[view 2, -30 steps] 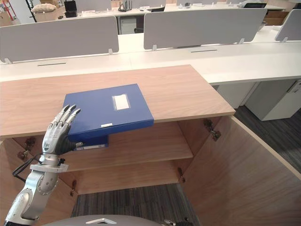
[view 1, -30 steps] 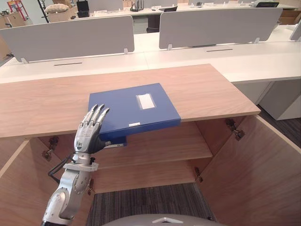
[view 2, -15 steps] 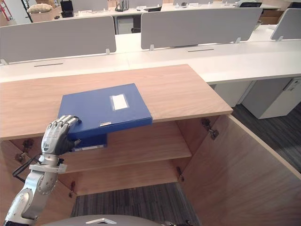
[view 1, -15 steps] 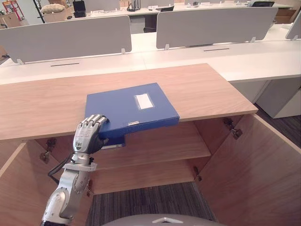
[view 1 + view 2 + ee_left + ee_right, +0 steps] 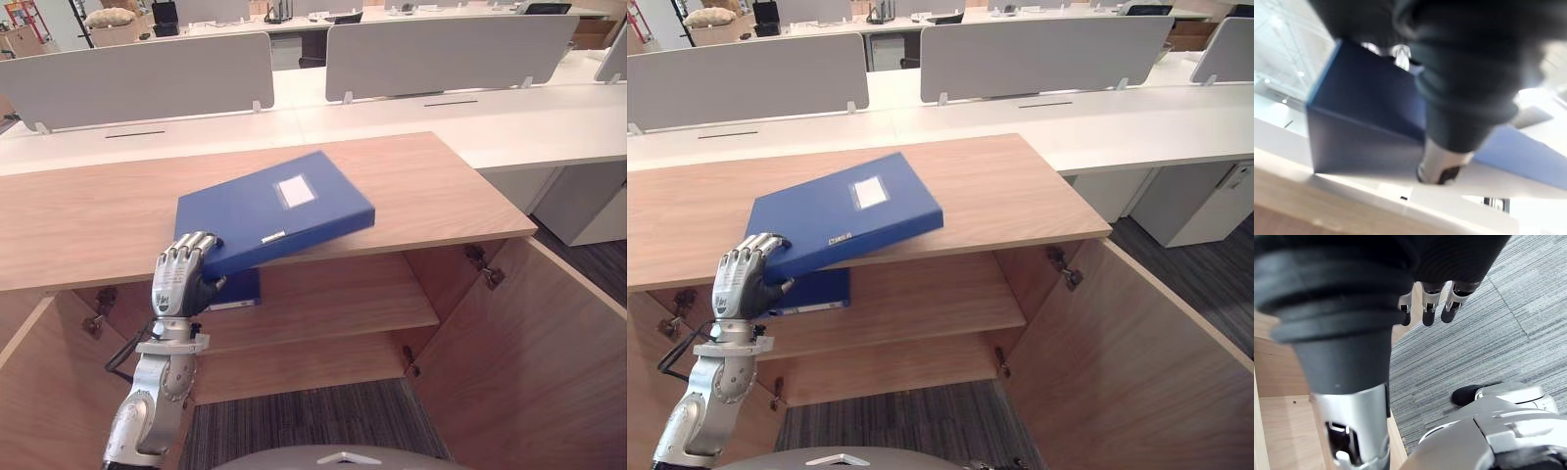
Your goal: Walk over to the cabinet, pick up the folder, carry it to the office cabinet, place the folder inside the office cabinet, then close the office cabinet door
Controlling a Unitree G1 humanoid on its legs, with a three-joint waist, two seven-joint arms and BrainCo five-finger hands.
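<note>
— Starting big: at the back?
— Rows of white desks [image 5: 392, 127], with grey dividers [image 5: 446, 54] upright on them. Nearer, a long wooden cabinet [image 5: 431, 186] seen from above, with the right door [image 5: 529, 352] and the left door [image 5: 29, 392] swung wide. Inside, a wooden shelf [image 5: 333, 299]. Below all that, grey striped carpet [image 5: 313, 421].

— And the folder?
— Blue folder [image 5: 269, 211], toward the left of the cabinet's top, front edge out past the lip. Sits tilted, with the near-left corner held low and the right side raised off the wood.

— Held by?
— Left hand [image 5: 178, 282], clamped on that near-left corner. Fingers curled over the cover, thumb underneath. Same from the left wrist view: dark ribbed cover up close, blue folder right against it.

— Anything beneath?
— Another flat blue thing [image 5: 235, 289], just under the lip and beside the hand. Cannot tell whether a second folder.

— Other hand?
— Right hand [image 5: 1426, 308], low over the carpet in its wrist view. Fingers loose and nearly straight, holding nothing.

— Smallest detail?
— A pale label [image 5: 295, 191] on the folder's cover.
</note>
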